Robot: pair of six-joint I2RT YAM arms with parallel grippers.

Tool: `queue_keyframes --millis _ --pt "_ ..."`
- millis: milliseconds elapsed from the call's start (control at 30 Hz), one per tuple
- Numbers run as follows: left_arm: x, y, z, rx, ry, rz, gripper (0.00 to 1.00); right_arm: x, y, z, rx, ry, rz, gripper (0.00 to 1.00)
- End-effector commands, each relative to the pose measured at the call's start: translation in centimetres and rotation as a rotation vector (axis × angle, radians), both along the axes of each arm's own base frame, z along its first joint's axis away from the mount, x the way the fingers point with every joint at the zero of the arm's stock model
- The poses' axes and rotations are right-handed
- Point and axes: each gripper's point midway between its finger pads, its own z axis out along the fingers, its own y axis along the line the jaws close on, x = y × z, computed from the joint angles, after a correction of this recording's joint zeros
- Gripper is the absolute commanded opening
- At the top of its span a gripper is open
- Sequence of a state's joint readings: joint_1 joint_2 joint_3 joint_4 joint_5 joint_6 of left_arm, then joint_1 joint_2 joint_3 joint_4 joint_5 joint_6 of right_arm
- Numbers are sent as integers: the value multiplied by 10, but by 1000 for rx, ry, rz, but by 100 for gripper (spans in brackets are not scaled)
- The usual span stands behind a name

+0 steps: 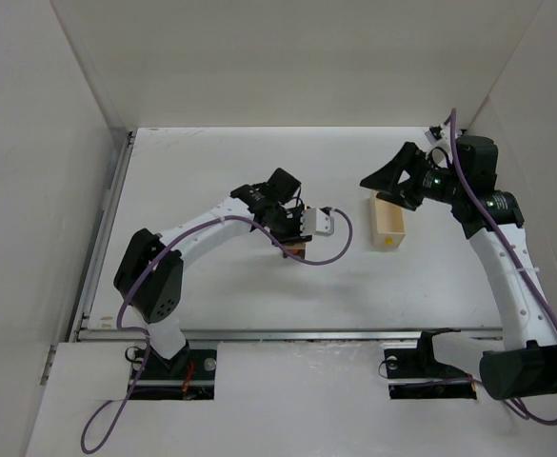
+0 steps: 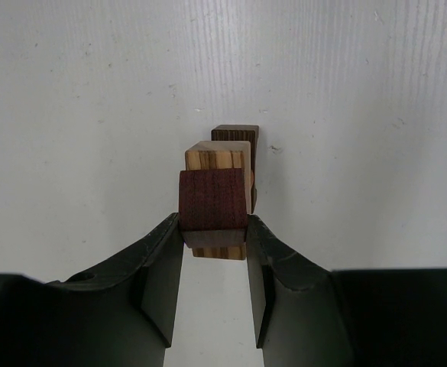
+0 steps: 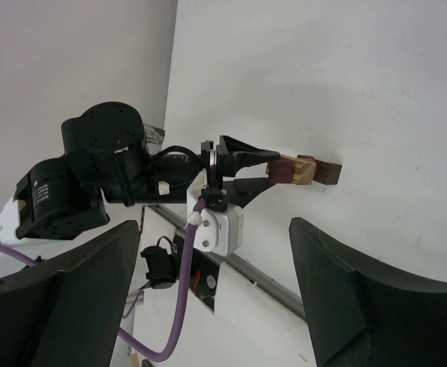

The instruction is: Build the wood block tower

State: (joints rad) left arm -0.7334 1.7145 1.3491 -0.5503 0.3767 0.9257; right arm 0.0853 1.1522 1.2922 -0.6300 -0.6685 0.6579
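Observation:
The wood block tower [image 2: 217, 157] stands on the white table with a dark brown block [image 2: 236, 136] at the bottom, a striped tan block in the middle and a reddish-brown block [image 2: 213, 200] on top. My left gripper [image 2: 214, 229] is shut on the reddish-brown top block, one finger on each side. In the top view this gripper [image 1: 292, 243] covers most of the tower [image 1: 295, 250]. The right wrist view shows the stack [image 3: 307, 170] from the side. My right gripper [image 1: 383, 181] hangs open and empty over the far end of a cream box [image 1: 388, 227].
The pale cream open-topped box lies right of the tower. A purple cable [image 1: 330, 249] loops beside the left wrist. White walls [image 1: 30, 190] enclose the table on three sides, and a metal rail [image 1: 288, 333] runs along its near edge.

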Motion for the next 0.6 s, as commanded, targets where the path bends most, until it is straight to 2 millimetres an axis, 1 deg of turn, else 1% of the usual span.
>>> queue_keyframes --millis 0,167,200,367,567 --pt "6 -7 24 -40 -42 -3 16 -5 -3 7 -10 -44 -1 85" --pt "6 -7 24 -40 -42 -3 16 -5 -3 7 -10 -44 -1 85" --pt "5 -6 20 -33 -36 -3 16 -7 -3 10 -10 -53 -2 85" --pt "1 0 13 -8 -26 -5 16 -8 -3 8 -10 -44 -1 85" --pt "0 -1 13 -14 -20 -10 16 -8 -3 8 -10 -44 -1 85"
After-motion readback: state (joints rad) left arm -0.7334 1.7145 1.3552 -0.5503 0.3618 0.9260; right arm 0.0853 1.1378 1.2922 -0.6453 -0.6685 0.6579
